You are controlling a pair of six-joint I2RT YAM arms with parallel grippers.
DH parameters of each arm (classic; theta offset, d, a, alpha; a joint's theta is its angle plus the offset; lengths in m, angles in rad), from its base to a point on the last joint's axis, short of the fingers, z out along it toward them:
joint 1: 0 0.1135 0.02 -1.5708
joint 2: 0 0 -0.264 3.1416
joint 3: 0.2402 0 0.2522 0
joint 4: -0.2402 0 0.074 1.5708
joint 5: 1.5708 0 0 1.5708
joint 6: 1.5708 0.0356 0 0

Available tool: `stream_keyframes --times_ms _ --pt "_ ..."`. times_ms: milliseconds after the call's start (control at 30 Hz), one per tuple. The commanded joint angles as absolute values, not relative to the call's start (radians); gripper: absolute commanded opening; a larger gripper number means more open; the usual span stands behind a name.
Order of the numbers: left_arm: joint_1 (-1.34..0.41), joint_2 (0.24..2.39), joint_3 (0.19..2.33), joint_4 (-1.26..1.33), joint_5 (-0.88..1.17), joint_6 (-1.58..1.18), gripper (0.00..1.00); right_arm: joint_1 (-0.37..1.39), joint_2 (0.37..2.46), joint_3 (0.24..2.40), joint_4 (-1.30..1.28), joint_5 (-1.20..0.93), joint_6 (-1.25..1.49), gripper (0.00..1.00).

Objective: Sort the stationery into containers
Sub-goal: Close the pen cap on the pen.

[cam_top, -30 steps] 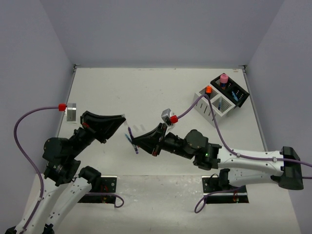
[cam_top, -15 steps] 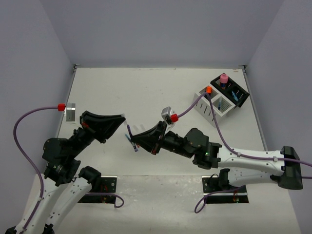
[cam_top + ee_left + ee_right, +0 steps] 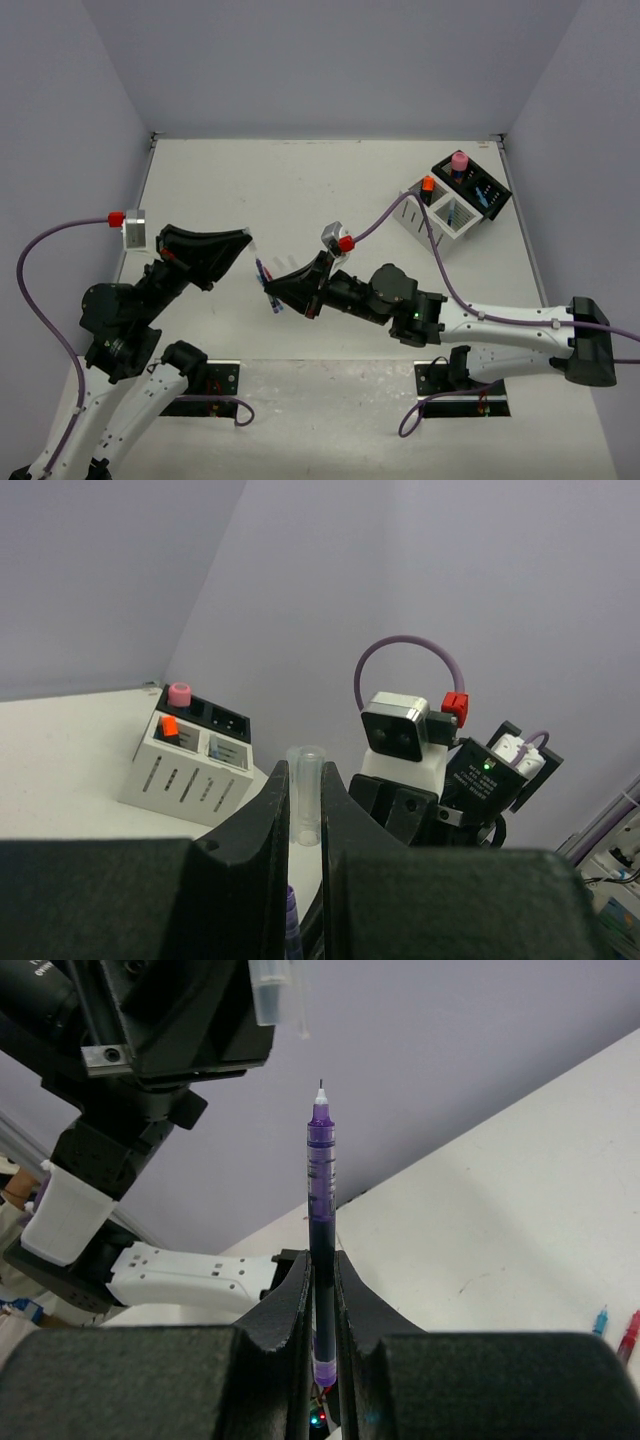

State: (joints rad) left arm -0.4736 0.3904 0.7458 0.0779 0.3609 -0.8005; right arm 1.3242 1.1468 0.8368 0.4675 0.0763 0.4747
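White tabletop [image 3: 300,190], pale lilac walls [image 3: 330,60]. Right claw [image 3: 322,1260] grips an uncapped purple pen [image 3: 320,1160] above the tabletop; left claw [image 3: 305,780] pinches a clear cap [image 3: 306,765]. White container [image 3: 438,218] and black container [image 3: 478,190] stand side by side, far right.

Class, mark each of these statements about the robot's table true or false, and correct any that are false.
1. The right gripper is shut on a purple pen. True.
2. That pen's tip is covered by its cap. False: the tip is bare, and the clear cap is pinched in the left gripper.
3. The pink cylinder stands in the white organiser. False: it stands in the black organiser.
4. An orange-topped highlighter stands in the white organiser. True.
5. Every pen is either held or in a box. False: a blue pen and a red pen lie loose on the table.
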Motion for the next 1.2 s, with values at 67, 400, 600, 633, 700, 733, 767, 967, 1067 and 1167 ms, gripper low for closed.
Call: stream_keyframes --times_ms 67,400,600,633,700,733,767,967,1067,1167 --pt "-0.474 0.395 0.775 0.084 0.372 -0.796 0.0 1.335 1.147 0.861 0.492 0.141 0.472 0.0" --pt "-0.474 0.393 0.754 0.089 0.371 -0.799 0.0 1.335 1.151 0.889 0.474 0.146 0.455 0.0" --pt "-0.474 0.393 0.752 0.083 0.361 -0.787 0.0 1.339 1.154 0.902 0.474 0.143 0.451 0.0" --pt "-0.474 0.391 0.75 0.081 0.359 -0.786 0.0 1.339 1.152 0.903 0.473 0.144 0.451 0.0" --pt "-0.472 0.394 0.75 0.08 0.357 -0.782 0.0 1.344 1.149 0.907 0.472 0.147 0.446 0.0" --pt "-0.473 0.396 0.75 0.078 0.358 -0.782 0.0 1.344 1.147 0.907 0.471 0.147 0.444 0.0" --pt "-0.474 0.399 0.75 0.078 0.359 -0.781 0.0 1.344 1.146 0.911 0.469 0.149 0.44 0.0" --pt "-0.474 0.4 0.757 0.074 0.358 -0.777 0.0 1.345 1.157 0.928 0.456 0.148 0.433 0.0" --pt "-0.475 0.4 0.759 0.068 0.357 -0.771 0.0 1.345 1.153 0.924 0.463 0.147 0.432 0.0" --pt "-0.474 0.4 0.758 0.066 0.361 -0.77 0.0 1.345 1.157 0.927 0.462 0.156 0.426 0.0"
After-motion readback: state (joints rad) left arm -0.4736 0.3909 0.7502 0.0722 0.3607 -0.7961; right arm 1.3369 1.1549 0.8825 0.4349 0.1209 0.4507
